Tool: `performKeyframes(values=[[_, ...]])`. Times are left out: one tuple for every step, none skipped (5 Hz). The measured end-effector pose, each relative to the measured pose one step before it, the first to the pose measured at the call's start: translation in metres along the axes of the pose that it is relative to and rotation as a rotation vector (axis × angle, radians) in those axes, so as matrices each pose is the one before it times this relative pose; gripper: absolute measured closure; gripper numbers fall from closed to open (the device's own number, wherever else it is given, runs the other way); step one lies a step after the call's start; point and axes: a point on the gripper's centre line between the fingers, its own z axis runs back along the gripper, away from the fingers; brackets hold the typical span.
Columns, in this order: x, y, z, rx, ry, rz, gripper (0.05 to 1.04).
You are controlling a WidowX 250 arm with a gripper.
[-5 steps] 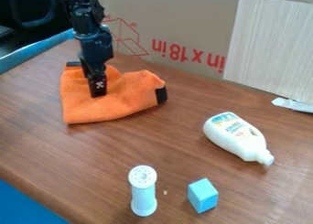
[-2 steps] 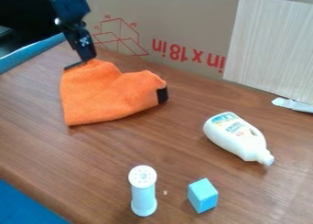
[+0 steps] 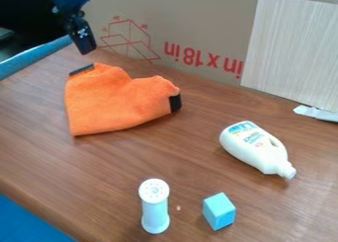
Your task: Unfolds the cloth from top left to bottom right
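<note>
1. Gripper: raised by the table's far left corner, apart from the cloth; whether open or closed cannot be told. The position probably allows a fresh approach to the top left.
2. Cloth: near the far left corner, bunched, its dark strips at upper left and right; presumably placed so that it can be spread towards the near right.
3. Spool of thread: upright near the near edge (a possible obstacle if the cloth is drawn far).
4. Block: just right of the spool, likewise.
5. Bottle: on its side, towards the right edge, likely outside a short pull.
</note>
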Motion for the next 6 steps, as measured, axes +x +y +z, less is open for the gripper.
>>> performKeyframes(values=[[-0.00207,0.00861,-0.00912,0.0379,0.0013,-0.0503,0.083],[-0.00222,0.00929,-0.00362,0.0531,0.0068,-0.0331,0.083],[-0.00837,0.00104,-0.01562,-0.0069,0.0357,-0.0022,0.083],[-0.00830,0.00586,-0.01480,0.0060,0.0479,0.0277,0.083],[-0.00640,0.00110,-0.01202,-0.0059,0.0394,-0.0026,0.083],[-0.00440,-0.00117,-0.01088,-0.0067,0.0283,-0.0023,0.082]])
